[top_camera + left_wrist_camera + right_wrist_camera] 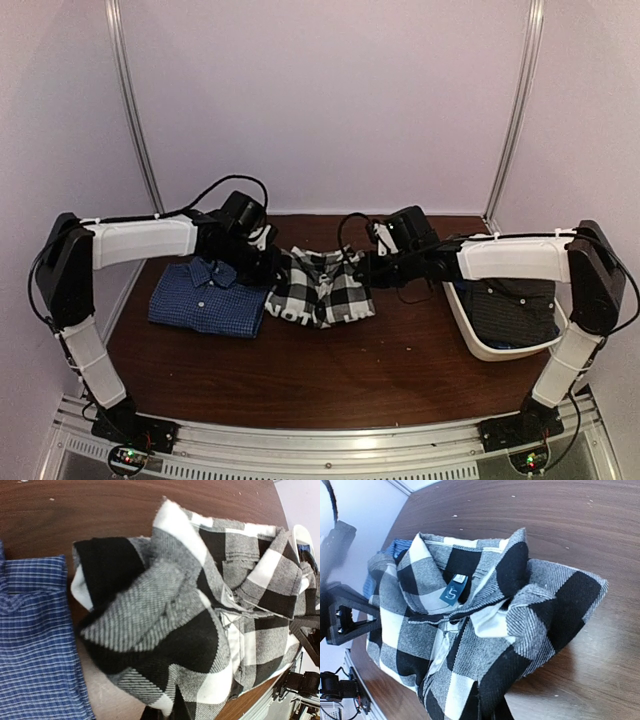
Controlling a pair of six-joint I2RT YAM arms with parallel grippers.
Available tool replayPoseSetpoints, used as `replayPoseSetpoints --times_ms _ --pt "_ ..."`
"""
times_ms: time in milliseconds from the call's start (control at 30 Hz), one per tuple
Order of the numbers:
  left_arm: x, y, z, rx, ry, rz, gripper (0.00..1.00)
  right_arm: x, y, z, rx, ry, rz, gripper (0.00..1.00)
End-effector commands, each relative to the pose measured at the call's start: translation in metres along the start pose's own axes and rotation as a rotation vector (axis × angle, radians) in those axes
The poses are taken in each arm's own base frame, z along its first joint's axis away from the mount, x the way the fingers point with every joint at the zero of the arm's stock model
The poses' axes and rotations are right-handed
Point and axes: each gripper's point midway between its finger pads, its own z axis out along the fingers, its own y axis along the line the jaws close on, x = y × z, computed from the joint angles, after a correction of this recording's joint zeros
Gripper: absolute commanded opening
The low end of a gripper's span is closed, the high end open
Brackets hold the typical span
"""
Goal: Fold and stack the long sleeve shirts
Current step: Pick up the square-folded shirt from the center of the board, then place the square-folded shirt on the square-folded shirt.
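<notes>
The black-and-white checked shirt (320,288) hangs bunched over the middle of the table, collar up, and is held at both sides. My left gripper (262,262) is shut on its left edge; in the left wrist view the cloth (165,620) runs into the gripper (167,712) and hides the fingers. My right gripper (372,268) is shut on its right edge; the cloth (470,630) is pinched at the bottom of the right wrist view (492,712). The dark blue shirt (205,295) lies folded flat to its left, also seen from the left wrist (35,640). The dark charcoal shirt (515,305) lies in the basket.
The white oval basket (470,335) stands at the table's right edge. Bare brown table (330,370) lies in front of the shirts. White walls and two upright poles close in the back and sides.
</notes>
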Motion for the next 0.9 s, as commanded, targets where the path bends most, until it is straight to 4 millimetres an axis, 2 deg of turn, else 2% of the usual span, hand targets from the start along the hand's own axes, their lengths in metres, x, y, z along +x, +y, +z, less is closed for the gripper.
replayPoseSetpoints --times_ms 0,100,233,467,600,700,867 --pt "-0.008 0.037 -0.041 -0.066 -0.056 -0.015 0.00 -0.023 0.056 0.004 -0.120 -0.069 0.014 0.00" --pt "-0.015 0.062 -0.068 -0.099 -0.098 -0.041 0.00 -0.029 0.091 0.013 -0.181 -0.083 0.007 0.00" --pt "-0.021 0.100 -0.101 -0.170 -0.131 -0.074 0.00 -0.031 0.129 0.038 -0.248 -0.081 0.013 0.00" --pt "-0.029 0.166 -0.139 -0.288 -0.183 -0.154 0.00 -0.032 0.195 0.076 -0.386 -0.121 0.030 0.00" --pt "-0.036 0.194 -0.153 -0.332 -0.210 -0.194 0.00 -0.030 0.221 0.095 -0.456 -0.124 0.060 0.00" --pt "-0.040 0.208 -0.158 -0.351 -0.221 -0.216 0.00 -0.025 0.236 0.108 -0.502 -0.115 0.071 0.00" --pt "-0.037 0.234 -0.155 -0.409 -0.204 -0.249 0.00 -0.004 0.235 0.139 -0.528 -0.051 0.100 0.00"
